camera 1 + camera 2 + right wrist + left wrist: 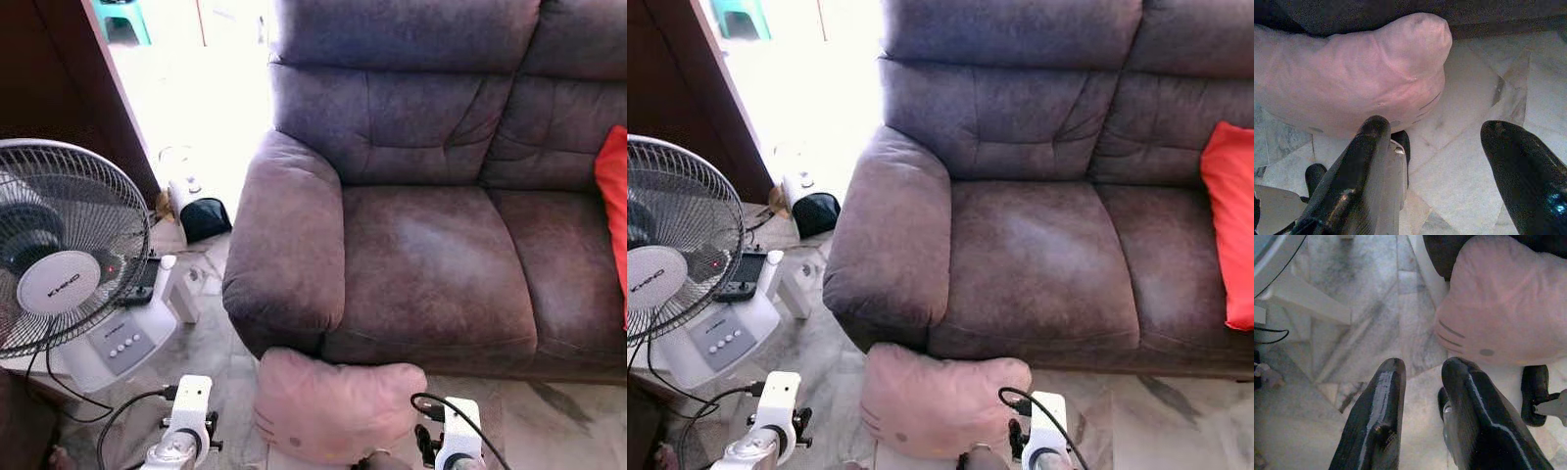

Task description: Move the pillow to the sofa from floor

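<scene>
Pink pillow [338, 406] on the floor at the sofa [431, 264] front edge; both the left gripper [1422, 382] and the right gripper [1444, 142] are released and should close on opposite pillow ends.

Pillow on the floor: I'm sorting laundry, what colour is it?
Pale pink pillow with dark whisker marks, clearest in the left wrist view.

Both arms reaching forward and down

Left black two-fingered gripper [1422, 396] is holding a narrow gap; right black two-fingered gripper [1449, 161] is gaping wide.
</scene>
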You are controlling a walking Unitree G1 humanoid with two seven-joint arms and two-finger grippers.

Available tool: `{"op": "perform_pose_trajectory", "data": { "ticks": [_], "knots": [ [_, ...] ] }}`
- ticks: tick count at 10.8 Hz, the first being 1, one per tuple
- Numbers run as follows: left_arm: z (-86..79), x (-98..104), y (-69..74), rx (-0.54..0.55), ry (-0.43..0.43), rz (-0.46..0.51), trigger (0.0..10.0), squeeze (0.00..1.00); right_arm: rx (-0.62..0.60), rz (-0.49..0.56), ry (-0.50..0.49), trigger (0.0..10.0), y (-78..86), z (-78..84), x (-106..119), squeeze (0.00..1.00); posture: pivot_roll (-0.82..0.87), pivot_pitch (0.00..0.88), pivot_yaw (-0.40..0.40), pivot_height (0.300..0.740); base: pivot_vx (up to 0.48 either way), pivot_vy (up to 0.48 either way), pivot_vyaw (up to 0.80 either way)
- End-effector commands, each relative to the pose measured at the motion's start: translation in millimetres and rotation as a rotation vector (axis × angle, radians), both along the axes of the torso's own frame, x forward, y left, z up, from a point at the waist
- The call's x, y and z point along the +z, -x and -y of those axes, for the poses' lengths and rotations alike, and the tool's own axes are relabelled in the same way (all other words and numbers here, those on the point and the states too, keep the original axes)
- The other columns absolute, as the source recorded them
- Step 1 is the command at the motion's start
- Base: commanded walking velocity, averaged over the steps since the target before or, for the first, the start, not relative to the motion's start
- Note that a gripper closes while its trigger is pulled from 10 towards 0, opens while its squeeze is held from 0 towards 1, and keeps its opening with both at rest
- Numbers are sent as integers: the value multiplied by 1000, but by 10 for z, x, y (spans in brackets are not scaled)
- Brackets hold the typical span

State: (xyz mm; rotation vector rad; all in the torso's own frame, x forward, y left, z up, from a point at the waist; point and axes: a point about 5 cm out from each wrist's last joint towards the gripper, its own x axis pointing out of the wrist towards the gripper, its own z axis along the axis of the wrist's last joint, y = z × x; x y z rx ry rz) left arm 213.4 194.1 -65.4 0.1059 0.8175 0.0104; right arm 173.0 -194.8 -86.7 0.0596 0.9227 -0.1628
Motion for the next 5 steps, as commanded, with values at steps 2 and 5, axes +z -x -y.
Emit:
{"op": "perform_pose_trajectory", "data": {
  "ticks": [2, 5],
  "knots": [
    [9, -41, 62, -2, 2, -29, 10000, 0, -7, -21, 7, 10000, 46, 14, -21, 0, 76, 56, -10, 676, 0, 0, 0],
    [20, -40, 57, -6, 2, -30, 10000, 0, 8, -3, 0, 10000, 34, 7, -12, 0, 76, 52, -10, 681, 0, 0, 0]
  ]
}}
